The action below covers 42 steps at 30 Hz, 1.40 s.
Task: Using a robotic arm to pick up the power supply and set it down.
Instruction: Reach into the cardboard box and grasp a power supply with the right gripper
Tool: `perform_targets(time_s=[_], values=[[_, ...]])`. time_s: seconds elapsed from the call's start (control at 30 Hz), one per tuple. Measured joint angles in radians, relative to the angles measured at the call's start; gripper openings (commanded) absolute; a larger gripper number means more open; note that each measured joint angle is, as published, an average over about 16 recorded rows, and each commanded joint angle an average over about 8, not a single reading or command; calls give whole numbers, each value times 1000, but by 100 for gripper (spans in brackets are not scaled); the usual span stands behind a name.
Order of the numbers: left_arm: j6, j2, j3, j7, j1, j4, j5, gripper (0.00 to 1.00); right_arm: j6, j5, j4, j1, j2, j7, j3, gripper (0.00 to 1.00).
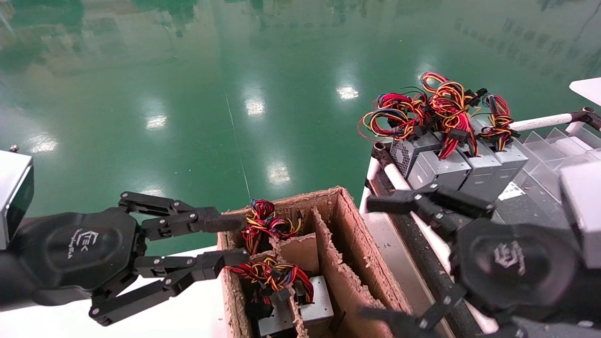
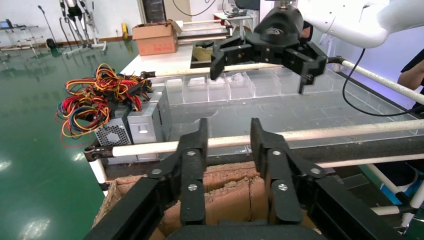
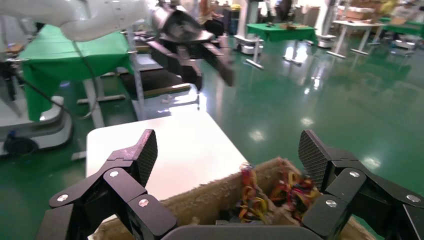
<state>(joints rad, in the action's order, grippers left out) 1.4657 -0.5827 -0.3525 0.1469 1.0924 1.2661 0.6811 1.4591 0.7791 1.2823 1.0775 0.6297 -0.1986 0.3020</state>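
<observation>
A grey power supply (image 1: 315,300) with red and yellow wires (image 1: 272,274) sits low in a cardboard box (image 1: 350,263) in the head view. My left gripper (image 1: 237,239) hovers open at the box's left rim, its fingertips beside the wire bundles and holding nothing. In the left wrist view the left gripper (image 2: 230,132) shows an empty gap above the box's cardboard dividers (image 2: 225,192). My right gripper (image 1: 375,258) is spread wide open over the box's right side. In the right wrist view the right gripper (image 3: 230,150) frames the box's wires (image 3: 260,195).
Several more power supplies (image 1: 450,169) with tangled wires stand in a row on the railed rack (image 1: 394,176) at the right. Clear plastic dividers (image 1: 544,155) lie to the right of them. A white table (image 3: 175,145) is left of the box; green floor lies beyond.
</observation>
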Motion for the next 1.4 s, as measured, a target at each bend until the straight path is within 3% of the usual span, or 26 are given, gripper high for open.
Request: perform_targets(time_s=[0.5, 1.03, 1.4], values=[[0, 0, 0, 0, 0, 0, 0, 100, -115, 157, 17, -1, 60, -46, 81, 100], [0, 0, 0, 0, 0, -1, 0, 100, -289, 511, -13, 63, 241, -79, 249, 100], [0, 0, 0, 0, 0, -1, 0, 100, -383, 684, 11, 74, 298, -59, 307, 100]])
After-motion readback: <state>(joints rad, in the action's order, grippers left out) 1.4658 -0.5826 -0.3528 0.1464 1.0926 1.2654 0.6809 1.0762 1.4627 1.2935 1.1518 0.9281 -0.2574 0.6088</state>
